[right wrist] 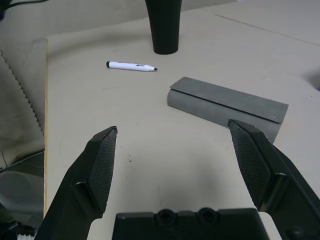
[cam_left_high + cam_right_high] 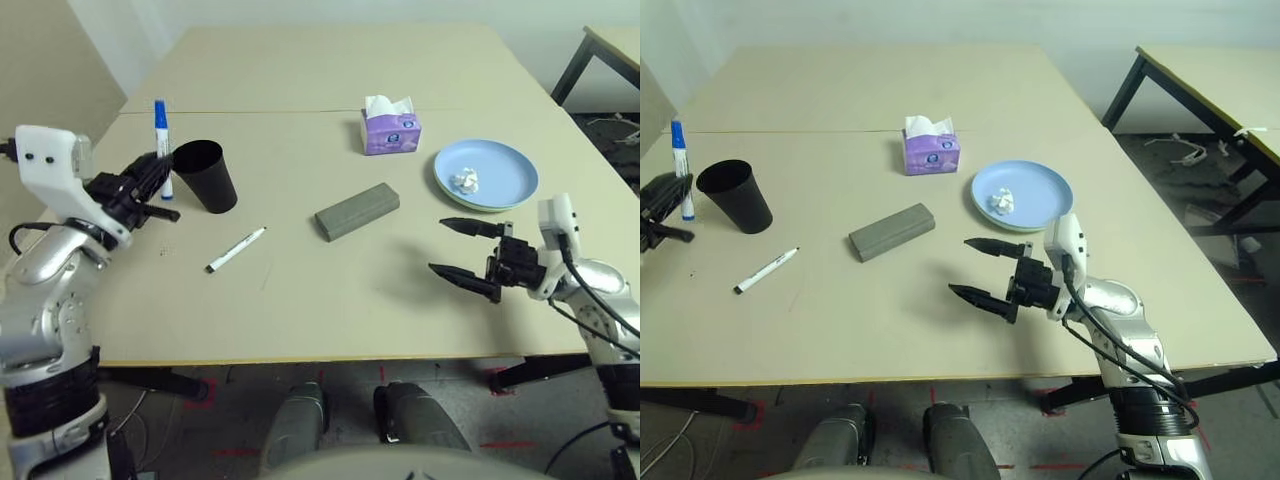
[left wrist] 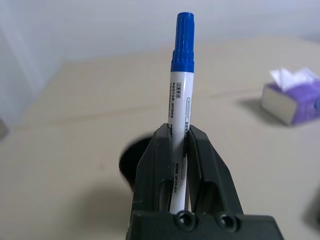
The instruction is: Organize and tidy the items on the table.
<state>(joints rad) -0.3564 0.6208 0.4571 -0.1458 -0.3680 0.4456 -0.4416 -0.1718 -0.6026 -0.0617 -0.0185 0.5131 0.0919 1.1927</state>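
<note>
My left gripper (image 2: 150, 187) is shut on a white marker with a blue cap (image 2: 160, 140), holding it upright just left of the black cup (image 2: 205, 175). The left wrist view shows that marker (image 3: 180, 100) pinched between the fingers. A second white marker with a black cap (image 2: 236, 250) lies flat in front of the cup. The grey glasses case (image 2: 357, 210) rests mid-table. At the right, a blue plate (image 2: 505, 165) carries a white paper wad (image 2: 464, 181). My right gripper (image 2: 960, 266) hovers open in front of the plate, pointing toward the case (image 1: 225, 105).
A purple tissue box (image 2: 391, 130) stands behind the case. A seam crosses the beige table (image 2: 300, 300) behind the cup. A separate table (image 2: 1210, 80) with dark legs stands off to the right. Cables lie on the floor beside it.
</note>
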